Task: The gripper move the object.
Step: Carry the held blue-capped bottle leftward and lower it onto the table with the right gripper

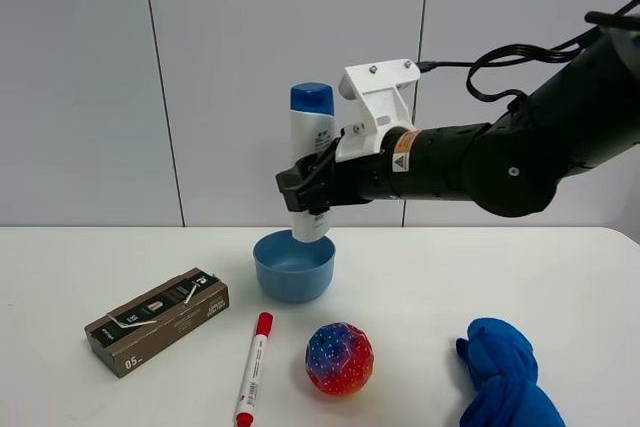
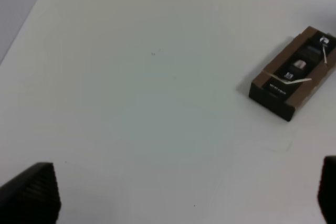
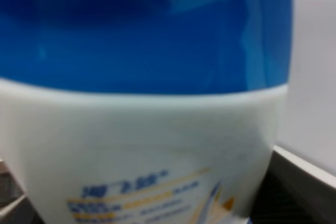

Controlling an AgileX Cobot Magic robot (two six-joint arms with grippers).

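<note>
The white shampoo bottle (image 1: 312, 147) with a dark blue cap stands upright in the air, its base just above the light blue bowl (image 1: 294, 265). My right gripper (image 1: 303, 190) reaches in from the right and is shut on the bottle's lower body. In the right wrist view the bottle (image 3: 147, 129) fills the picture, very close, with its blue cap and label showing. My left gripper (image 2: 184, 192) is open over bare table; only the dark tips of its fingers (image 2: 31, 192) show at the picture's edges. The left arm is not in the exterior view.
A brown and black box (image 1: 157, 320) lies at the left and also shows in the left wrist view (image 2: 294, 74). A red and white marker (image 1: 254, 367), a red-blue ball (image 1: 339, 358) and a blue cloth (image 1: 505, 375) lie along the front of the white table (image 1: 450, 267).
</note>
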